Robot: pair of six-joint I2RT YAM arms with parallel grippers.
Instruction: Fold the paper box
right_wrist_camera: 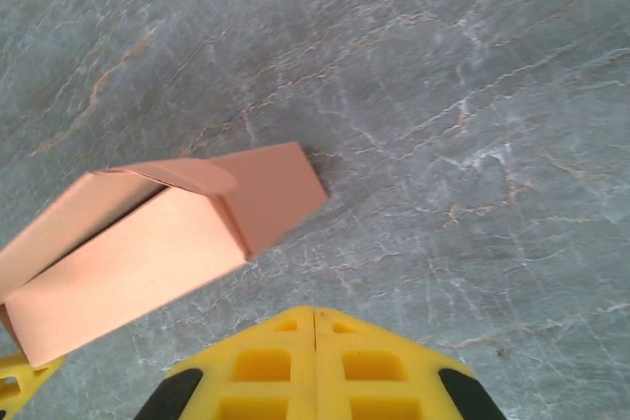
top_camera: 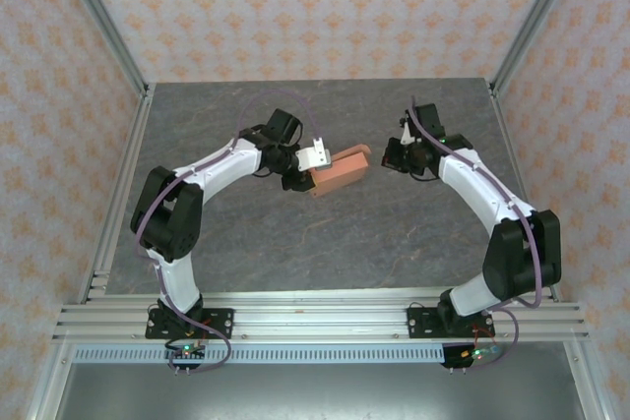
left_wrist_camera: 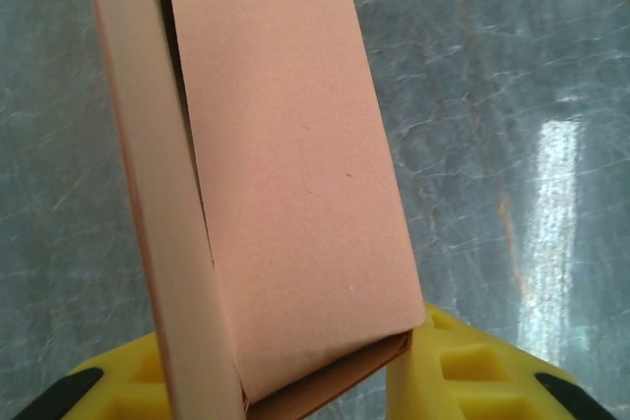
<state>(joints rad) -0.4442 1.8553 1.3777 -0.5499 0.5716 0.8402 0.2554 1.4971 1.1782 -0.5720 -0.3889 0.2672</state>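
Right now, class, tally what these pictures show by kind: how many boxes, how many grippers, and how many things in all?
box: 1
grippers: 2, the left gripper and the right gripper
total: 3

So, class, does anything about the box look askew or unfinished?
Yes. The paper box, gripped by the left end effector, is not closed: in the right wrist view its end flap juts out untucked, and the left wrist view shows a gap along one long edge.
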